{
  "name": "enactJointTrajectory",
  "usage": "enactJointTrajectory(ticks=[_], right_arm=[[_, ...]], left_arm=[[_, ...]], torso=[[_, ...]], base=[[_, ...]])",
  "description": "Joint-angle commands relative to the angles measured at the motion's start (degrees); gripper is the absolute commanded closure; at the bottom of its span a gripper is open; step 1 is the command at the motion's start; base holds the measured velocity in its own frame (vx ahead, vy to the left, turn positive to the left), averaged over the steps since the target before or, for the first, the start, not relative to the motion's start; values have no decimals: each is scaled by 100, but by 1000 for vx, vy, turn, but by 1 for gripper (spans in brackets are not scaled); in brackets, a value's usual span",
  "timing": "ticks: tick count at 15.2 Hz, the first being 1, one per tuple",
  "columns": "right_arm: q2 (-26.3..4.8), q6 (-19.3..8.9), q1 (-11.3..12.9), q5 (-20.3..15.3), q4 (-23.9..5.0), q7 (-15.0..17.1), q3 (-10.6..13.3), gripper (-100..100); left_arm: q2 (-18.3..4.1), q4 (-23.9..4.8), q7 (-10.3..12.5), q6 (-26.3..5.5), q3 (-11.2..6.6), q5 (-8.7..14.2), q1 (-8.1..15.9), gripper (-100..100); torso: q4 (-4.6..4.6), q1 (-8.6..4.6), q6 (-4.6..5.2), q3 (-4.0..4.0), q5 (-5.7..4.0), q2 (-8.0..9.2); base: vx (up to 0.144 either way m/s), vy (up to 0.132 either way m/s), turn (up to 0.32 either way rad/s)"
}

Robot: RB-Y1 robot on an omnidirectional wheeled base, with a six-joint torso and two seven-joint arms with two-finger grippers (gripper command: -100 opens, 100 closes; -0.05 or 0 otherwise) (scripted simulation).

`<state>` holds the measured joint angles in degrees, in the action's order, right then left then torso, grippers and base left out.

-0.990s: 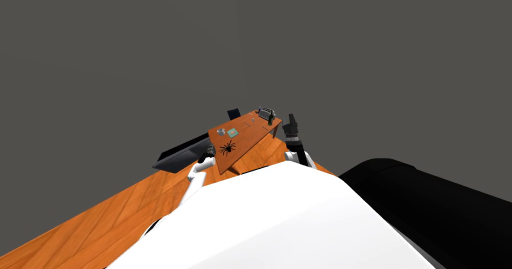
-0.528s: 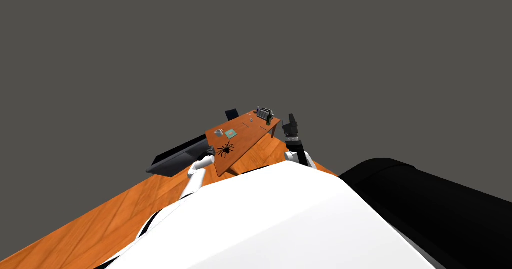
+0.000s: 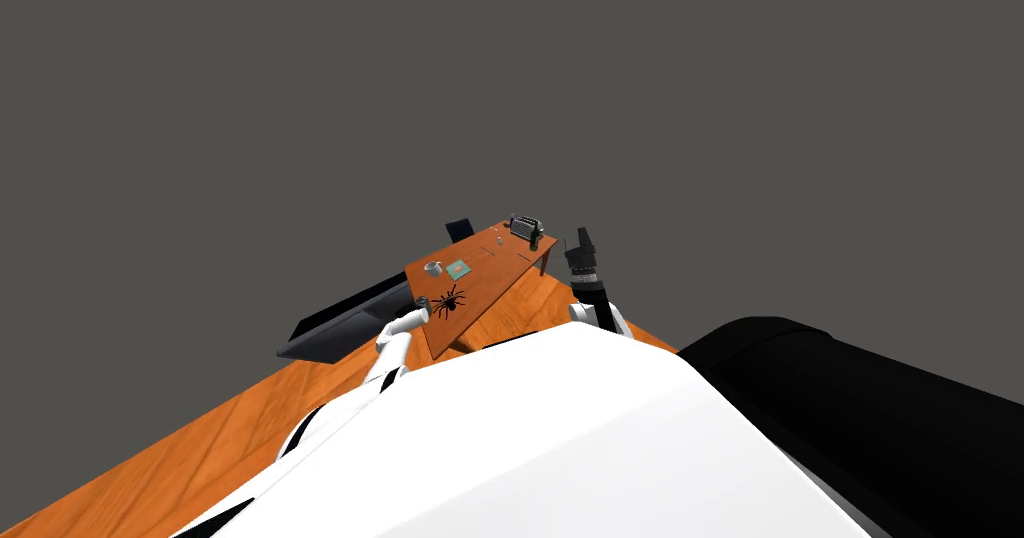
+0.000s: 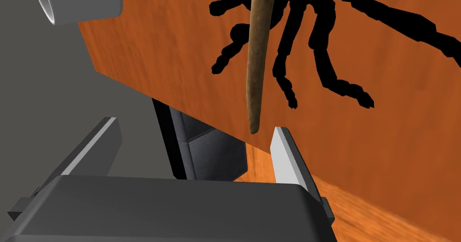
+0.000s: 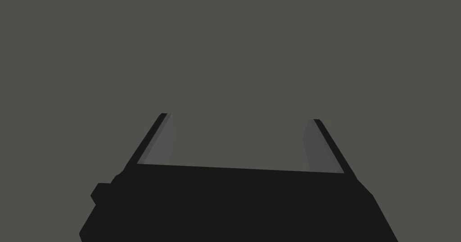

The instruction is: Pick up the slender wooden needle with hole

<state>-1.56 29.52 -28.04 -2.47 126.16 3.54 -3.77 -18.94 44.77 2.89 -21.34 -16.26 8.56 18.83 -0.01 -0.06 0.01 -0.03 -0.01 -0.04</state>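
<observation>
needle (image 4: 259,59) lay on the orange table (image 4: 171,46), across a black spider figure (image 4: 324,32), tip near the table's edge | left gripper (image 4: 194,127) spread wide, empty, needle off-centre by one finger | right gripper (image 5: 239,117) likewise spread, idle | advice: centre the needle between the fingers, then close gently | grey cup (image 4: 76,1) nearby; wooden floor (image 3: 200,432)
</observation>
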Motion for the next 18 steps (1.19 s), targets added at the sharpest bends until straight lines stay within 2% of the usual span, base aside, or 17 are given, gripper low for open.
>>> enactJointTrajectory(ticks=[1,2,6,9,11,12,15,16,17,18], right_arm=[[0,0,0,0,0,0,0,0],[0,0,0,0,0,0,0,0],[0,0,0,0,0,0,0,0],[0,0,0,0,0,0,0,0],[0,0,0,0,0,0,0,0],[0,0,0,0,0,0,0,0],[-1,0,-1,0,0,0,-1,0],[-1,0,-1,0,0,0,-1,0],[-1,0,-1,0,0,0,-1,0],[0,0,-1,0,0,0,-1,0]], left_arm=[[-49,-286,50,-272,-80,64,174,-100],[-49,-310,50,-272,-80,64,174,-100],[-114,-820,127,-640,-207,140,471,-100],[-131,-963,148,-744,-242,162,555,-100],[-134,-856,149,-741,-238,147,511,-100],[-86,-955,162,-572,-216,139,460,-100],[-44,-1014,174,-437,-197,128,410,-100],[-69,-983,169,-534,-208,135,442,-100],[-68,-1010,165,-494,-205,140,442,100],[-68,-1008,165,-492,-205,139,443,100]], torso=[[0,0,0,0,0,0],[0,-1,1,-1,0,-2],[0,-1,0,0,0,0],[-5,1,2,-2,7,0],[-10,0,7,-5,17,0],[-12,1,7,-7,19,-1],[-18,18,7,-22,24,-28],[-20,21,7,-25,25,-32],[-19,18,7,-22,24,-27],[-18,13,7,-18,23,-19]], base=[[14,-12,-95],[15,-10,-68],[12,-11,-66],[9,-3,-24],[2,0,-11],[38,22,13],[74,44,11],[43,30,1],[15,11,-1],[0,0,0]])
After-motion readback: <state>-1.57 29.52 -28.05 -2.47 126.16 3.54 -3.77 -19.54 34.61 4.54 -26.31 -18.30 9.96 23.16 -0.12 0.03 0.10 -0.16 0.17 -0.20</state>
